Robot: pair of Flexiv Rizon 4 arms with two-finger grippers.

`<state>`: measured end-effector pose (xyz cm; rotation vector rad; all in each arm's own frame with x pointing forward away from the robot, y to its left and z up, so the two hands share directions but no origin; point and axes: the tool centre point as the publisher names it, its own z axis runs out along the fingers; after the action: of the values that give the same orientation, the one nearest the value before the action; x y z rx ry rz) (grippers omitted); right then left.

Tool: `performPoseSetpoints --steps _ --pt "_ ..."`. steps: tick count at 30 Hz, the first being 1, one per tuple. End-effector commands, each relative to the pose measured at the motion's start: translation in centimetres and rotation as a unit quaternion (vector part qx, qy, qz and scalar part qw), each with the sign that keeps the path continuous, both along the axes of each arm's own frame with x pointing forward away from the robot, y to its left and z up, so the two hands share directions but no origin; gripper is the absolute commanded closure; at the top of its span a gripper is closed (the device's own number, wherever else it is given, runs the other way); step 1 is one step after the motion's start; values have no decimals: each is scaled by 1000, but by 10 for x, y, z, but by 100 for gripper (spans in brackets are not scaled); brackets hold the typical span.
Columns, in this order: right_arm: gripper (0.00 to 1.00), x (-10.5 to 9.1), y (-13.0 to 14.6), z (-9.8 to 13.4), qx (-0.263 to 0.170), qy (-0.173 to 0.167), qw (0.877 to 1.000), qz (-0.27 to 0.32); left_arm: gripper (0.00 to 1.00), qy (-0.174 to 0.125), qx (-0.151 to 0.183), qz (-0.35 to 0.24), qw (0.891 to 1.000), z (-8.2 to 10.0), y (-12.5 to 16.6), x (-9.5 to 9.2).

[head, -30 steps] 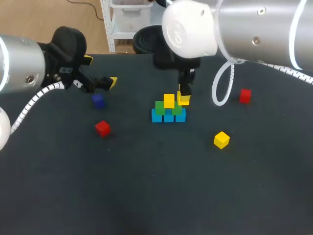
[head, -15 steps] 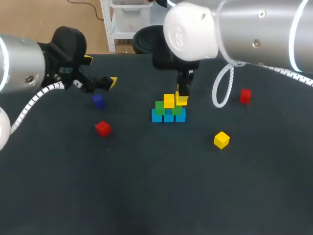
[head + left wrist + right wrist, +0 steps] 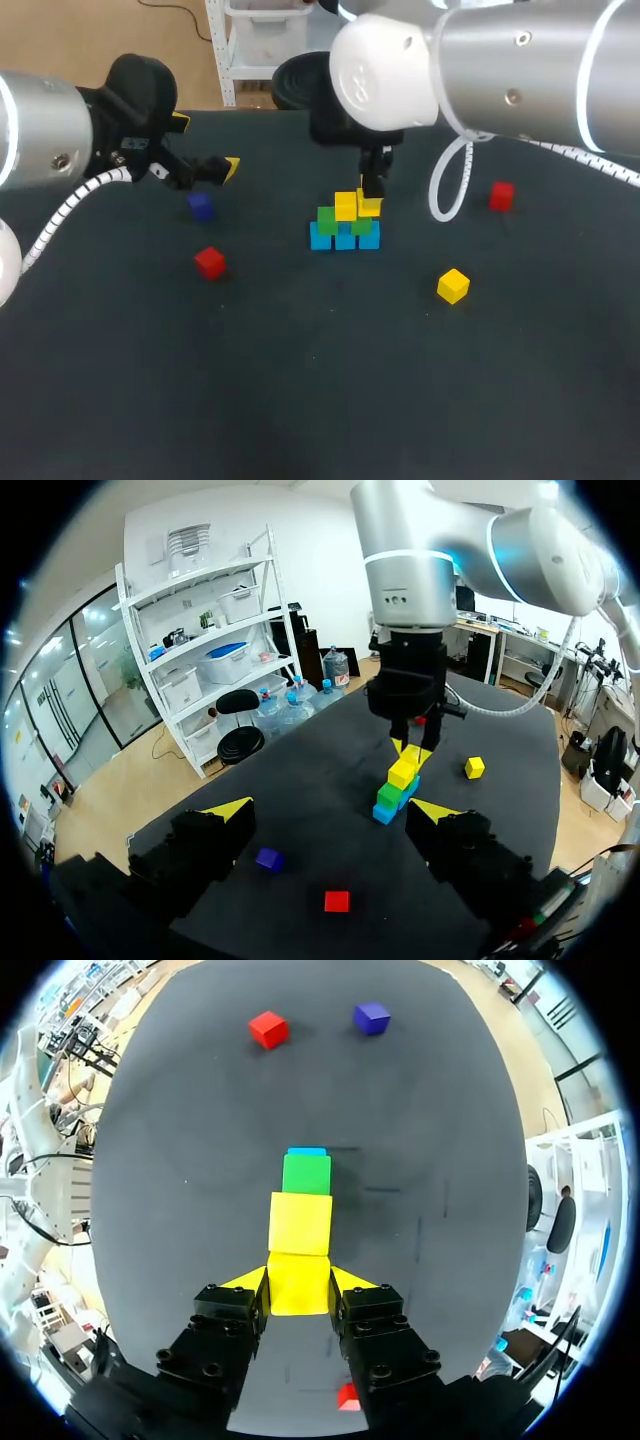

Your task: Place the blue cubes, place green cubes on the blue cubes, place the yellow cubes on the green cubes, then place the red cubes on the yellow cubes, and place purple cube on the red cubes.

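Observation:
Three blue cubes (image 3: 345,238) form a row mid-table, with green cubes (image 3: 327,220) on them and one yellow cube (image 3: 346,206) on the green. My right gripper (image 3: 370,200) is shut on a second yellow cube (image 3: 371,207) (image 3: 299,1282), which it holds right beside the placed yellow cube (image 3: 301,1222) at the stack's right end. Whether the held cube rests on the green cube below is hidden. My left gripper (image 3: 206,146) (image 3: 332,810) hovers open and empty at the back left, above the purple cube (image 3: 201,206) (image 3: 267,859).
A red cube (image 3: 209,262) lies left of the stack, near the purple one. Another red cube (image 3: 501,196) sits at the right. A loose yellow cube (image 3: 453,285) lies front right of the stack.
My right gripper has shifted the held yellow cube slightly left, closer against the placed yellow cube. The left arm has not moved.

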<state>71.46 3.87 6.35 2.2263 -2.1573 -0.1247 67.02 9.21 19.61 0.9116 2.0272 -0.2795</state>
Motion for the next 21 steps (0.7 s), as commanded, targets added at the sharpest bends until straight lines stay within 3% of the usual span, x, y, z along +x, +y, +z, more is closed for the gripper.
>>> performPoseSetpoints --steps 1,21 --pt "100 1 1 -1 0 -1 1000 0 0 0 -2 -2 1000 -1 1 0" --pt "100 0 1 -4 -5 2 1000 7 0 0 -2 -2 1000 -1 1 0"
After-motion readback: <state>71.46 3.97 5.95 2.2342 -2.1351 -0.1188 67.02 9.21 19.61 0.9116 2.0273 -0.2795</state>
